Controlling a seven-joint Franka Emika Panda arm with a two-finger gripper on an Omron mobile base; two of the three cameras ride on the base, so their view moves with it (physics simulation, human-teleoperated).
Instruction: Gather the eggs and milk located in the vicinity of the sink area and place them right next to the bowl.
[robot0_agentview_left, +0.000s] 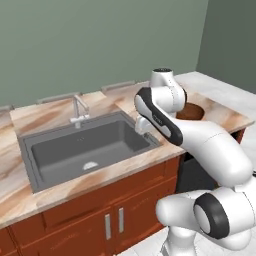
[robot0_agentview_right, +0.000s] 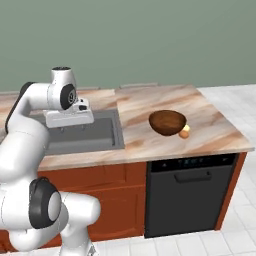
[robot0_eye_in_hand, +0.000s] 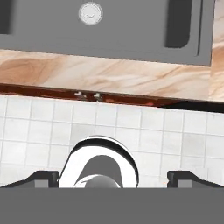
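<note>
The sink (robot0_agentview_left: 85, 145) is set in the counter (robot0_agentview_right: 150, 107) toward its left end, tap (robot0_agentview_left: 78, 111) at its back edge, drain (robot0_eye_in_hand: 90, 13) on the basin floor. The basin looks bare; no milk carton can be made out in it or on the rim around it, so the carton's place cannot be told from here.

The gripper (robot0_eye_in_hand: 112, 177) hangs above the sink's right part, near the front edge of the counter, pointing down. Its two fingertips (robot0_eye_in_hand: 41, 177) stand far apart at the sides of the hand view, holding nothing: spread wide and empty.

Further right, the bowl (robot0_agentview_right: 168, 121) sits mid-depth on the right half of the counter, and two eggs lie touching or just beside its front right side. So the eggs seem already placed; the milk is probably what remains.

To do this step well, the carton should first be found, most likely by turning the hand or base to sweep the counter left of and behind the sink. Keep the fingers spread on approach, come down squarely over the carton's narrow sides, and steer clear of the tap. When carrying it right, set it beside the bowl without nudging the eggs, which could roll.
</note>
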